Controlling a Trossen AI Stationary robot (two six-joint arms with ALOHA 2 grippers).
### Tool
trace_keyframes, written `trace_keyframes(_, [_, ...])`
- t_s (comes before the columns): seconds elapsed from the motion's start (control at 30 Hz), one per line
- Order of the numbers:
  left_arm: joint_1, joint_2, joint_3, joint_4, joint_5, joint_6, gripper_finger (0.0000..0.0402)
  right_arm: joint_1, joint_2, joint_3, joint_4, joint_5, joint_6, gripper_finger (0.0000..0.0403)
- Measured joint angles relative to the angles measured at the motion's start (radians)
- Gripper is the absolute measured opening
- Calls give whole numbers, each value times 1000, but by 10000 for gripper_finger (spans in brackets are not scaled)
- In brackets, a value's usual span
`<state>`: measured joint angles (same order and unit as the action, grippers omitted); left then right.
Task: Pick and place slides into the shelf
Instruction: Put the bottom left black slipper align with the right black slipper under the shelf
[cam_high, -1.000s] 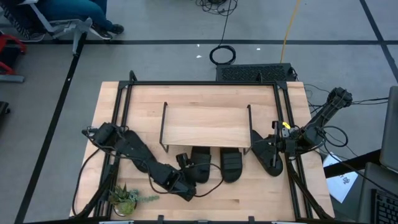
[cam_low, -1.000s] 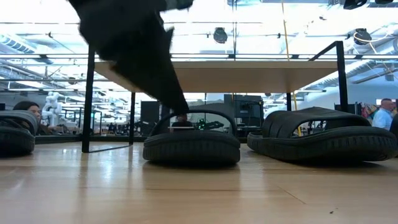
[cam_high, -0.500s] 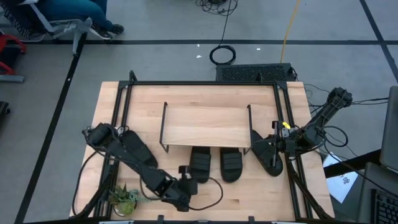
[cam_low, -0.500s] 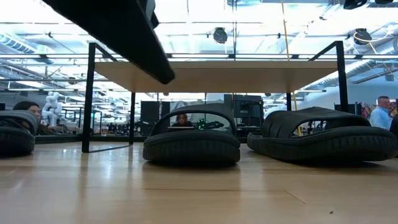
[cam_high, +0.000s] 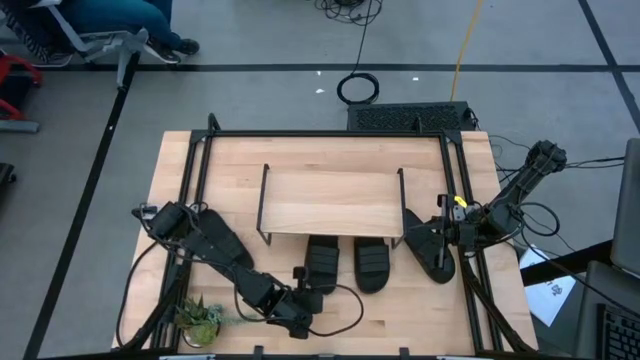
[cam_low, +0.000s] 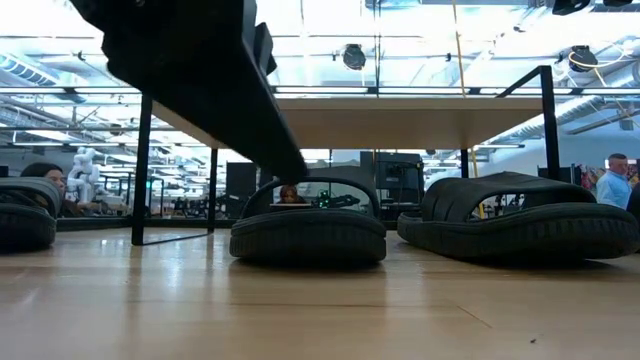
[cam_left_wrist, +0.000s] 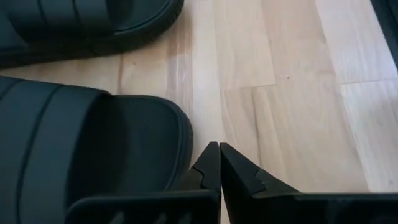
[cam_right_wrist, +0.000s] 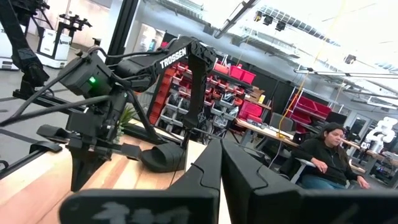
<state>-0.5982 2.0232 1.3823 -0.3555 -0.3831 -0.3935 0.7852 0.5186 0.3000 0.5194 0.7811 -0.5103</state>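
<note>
The shelf (cam_high: 330, 198) stands mid-table on thin black legs. Two black slides (cam_high: 322, 262) (cam_high: 372, 265) lie side by side on their soles at its near edge, heels under the plank. A third slide (cam_high: 430, 250) lies by the shelf's right legs, and another slide (cam_low: 25, 215) shows at the left in the low view. My left gripper (cam_high: 300, 288) is shut and hangs just off the near end of the left middle slide (cam_left_wrist: 124, 149), above the table. My right gripper (cam_right_wrist: 221, 149) is shut and waits at the table's right edge.
A small potted plant (cam_high: 205, 318) stands at the near left corner, close to my left arm. Black frame rails (cam_high: 200, 160) run along the table's sides and back. Bare wood (cam_high: 420, 315) lies in front of the slides. People sit in the room beyond.
My left gripper has drawn back from the left middle slide toward the near edge and risen. It has then come down again beside that slide's near end. The slides have stayed where they were.
</note>
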Motion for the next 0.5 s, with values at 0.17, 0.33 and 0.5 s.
trace_keyframes(0.17, [4, 22, 1, -13, 18, -6, 1, 0, 0, 0, 0, 0, 0, 0])
trace_keyframes(0.33, [16, 54, 0, -39, 2, -31, 1, 0, 0, 0, 0, 0, 0, 0])
trace_keyframes(0.5, [32, 68, 1, -50, -13, -41, 1, 0, 0, 0, 0, 1, 0, 0])
